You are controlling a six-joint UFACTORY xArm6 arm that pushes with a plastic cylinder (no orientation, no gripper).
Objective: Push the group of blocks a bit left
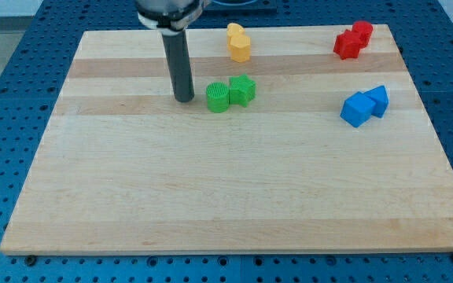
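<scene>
My tip (184, 99) rests on the wooden board (211, 189), just left of a pair of green blocks. The green cylinder (218, 97) touches the green star-shaped block (242, 90) on its right. A small gap separates my tip from the green cylinder. Two yellow blocks (239, 42) sit together near the view's top, right of the rod. Two red blocks (353, 39) sit together at the view's top right. A blue cube (358, 108) and a blue triangular block (378, 100) touch at the right.
The board lies on a blue perforated table (6, 55). The arm's dark body (169, 9) hangs over the board's top edge.
</scene>
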